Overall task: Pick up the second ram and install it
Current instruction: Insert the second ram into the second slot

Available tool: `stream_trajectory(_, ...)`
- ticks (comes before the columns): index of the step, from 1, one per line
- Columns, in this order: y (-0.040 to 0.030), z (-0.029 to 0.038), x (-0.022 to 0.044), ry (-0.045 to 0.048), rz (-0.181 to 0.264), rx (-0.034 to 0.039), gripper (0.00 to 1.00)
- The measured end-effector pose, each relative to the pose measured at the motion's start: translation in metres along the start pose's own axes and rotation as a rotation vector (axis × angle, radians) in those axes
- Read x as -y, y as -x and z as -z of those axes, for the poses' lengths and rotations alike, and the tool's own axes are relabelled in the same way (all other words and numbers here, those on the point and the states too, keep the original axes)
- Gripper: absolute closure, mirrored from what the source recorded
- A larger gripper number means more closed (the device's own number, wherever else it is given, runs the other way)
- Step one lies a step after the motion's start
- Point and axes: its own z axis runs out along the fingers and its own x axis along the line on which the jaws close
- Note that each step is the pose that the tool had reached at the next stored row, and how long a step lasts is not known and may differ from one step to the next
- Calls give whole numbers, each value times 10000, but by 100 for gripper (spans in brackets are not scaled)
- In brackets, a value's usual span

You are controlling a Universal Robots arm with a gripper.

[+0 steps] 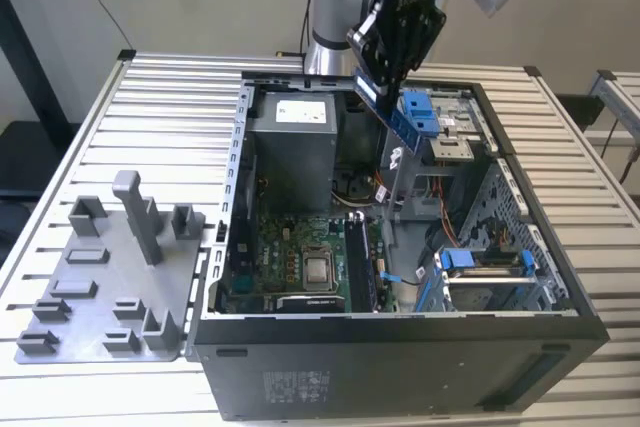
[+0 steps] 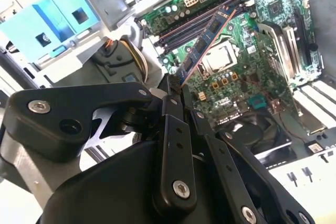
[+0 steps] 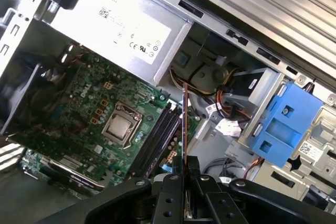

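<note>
The second ram (image 1: 392, 115) is a long thin stick held tilted above the open computer case, over its rear middle part. My gripper (image 1: 383, 69) is shut on its upper end. In the second wrist view the ram (image 2: 206, 43) reaches out from the gripper (image 2: 176, 90) over the green motherboard (image 2: 247, 72), close to the row of dark memory slots (image 2: 194, 24). In the first wrist view the ram (image 3: 185, 124) shows edge-on as a thin line rising from the gripper (image 3: 185, 169), beside the slots (image 3: 157, 140).
The black case (image 1: 400, 357) lies open on a slatted table, with the motherboard (image 1: 290, 247), a grey power supply (image 1: 295, 137) and blue drive brackets (image 1: 480, 259) inside. A grey fixture tray with upright posts (image 1: 100, 287) sits at the exterior view's left.
</note>
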Motion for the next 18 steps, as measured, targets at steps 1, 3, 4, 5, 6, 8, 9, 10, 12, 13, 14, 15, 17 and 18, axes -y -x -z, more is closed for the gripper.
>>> stream_trajectory(1, 0, 0, 0, -2, -91, 0, 86)
stream_trajectory(3, 0, -1, 0, -5, -280, -1, 86)
stream_trajectory(4, 0, -1, 0, -8, -364, -1, 86)
stream_trajectory(5, 0, -1, 0, -9, -457, -1, 86)
stream_trajectory(6, 0, -1, 0, -11, -544, -2, 86)
stream_trajectory(8, 0, -2, 0, -15, -720, -2, 86)
stream_trajectory(9, 0, -2, 0, -16, -814, -3, 86)
stream_trajectory(10, 0, -2, 0, -18, -904, -3, 86)
stream_trajectory(12, 0, -2, 0, -23, -1120, -3, 86)
stream_trajectory(13, 0, -2, 0, -25, -1234, -4, 86)
stream_trajectory(14, 0, -2, 0, -28, -1343, -4, 86)
stream_trajectory(15, 0, -2, 0, -30, -1455, -5, 86)
stream_trajectory(17, 0, -2, 0, -35, -1674, -5, 86)
stream_trajectory(18, 0, -2, 0, -37, -1774, -6, 86)
